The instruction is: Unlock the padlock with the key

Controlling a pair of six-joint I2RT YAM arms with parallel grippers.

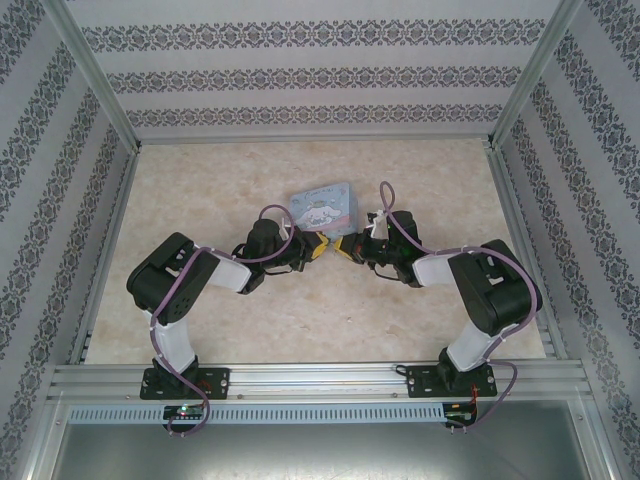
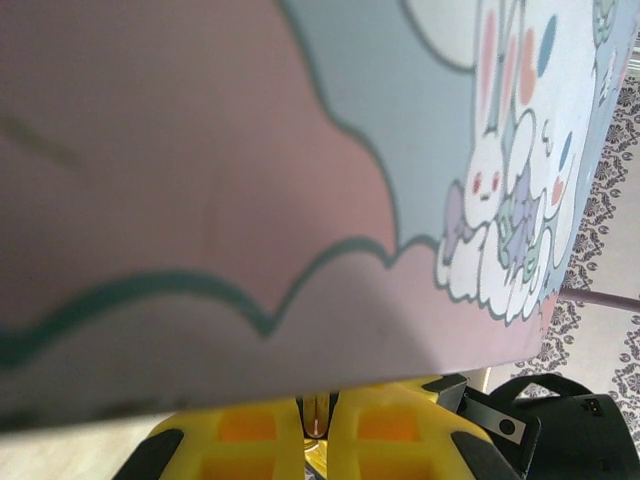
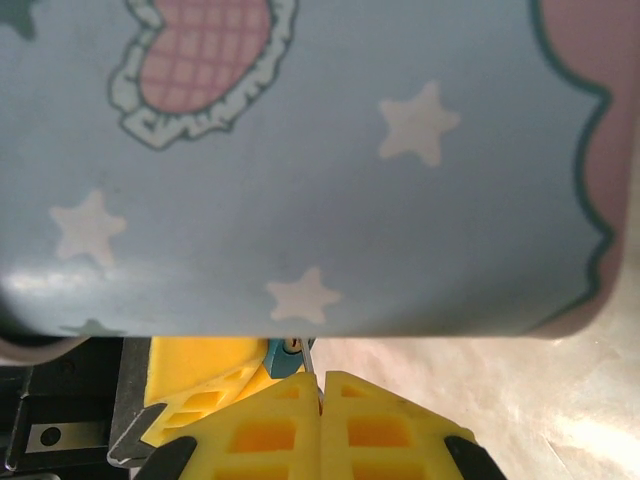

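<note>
In the top view my two grippers meet tip to tip just in front of the tin, the left gripper [image 1: 318, 246] and the right gripper [image 1: 346, 247]. The right wrist view has the right gripper [image 3: 321, 384] shut on the key [image 3: 312, 362], a thin metal blade whose tip is at the keyhole of the padlock [image 3: 282, 353]. The teal padlock body sits against the left gripper's yellow fingers [image 3: 200, 368]. Seen from the left wrist, the left gripper [image 2: 320, 408] is shut on a narrow brassy piece [image 2: 318, 418], most of it hidden by the tin.
The light-blue cartoon tin box [image 1: 322, 205] lies right behind both grippers, and its printed sides loom close over the fingers in the left wrist view [image 2: 300, 180] and the right wrist view [image 3: 320, 150]. Patterned walls and metal rails [image 1: 110, 120] enclose the beige table [image 1: 300, 320].
</note>
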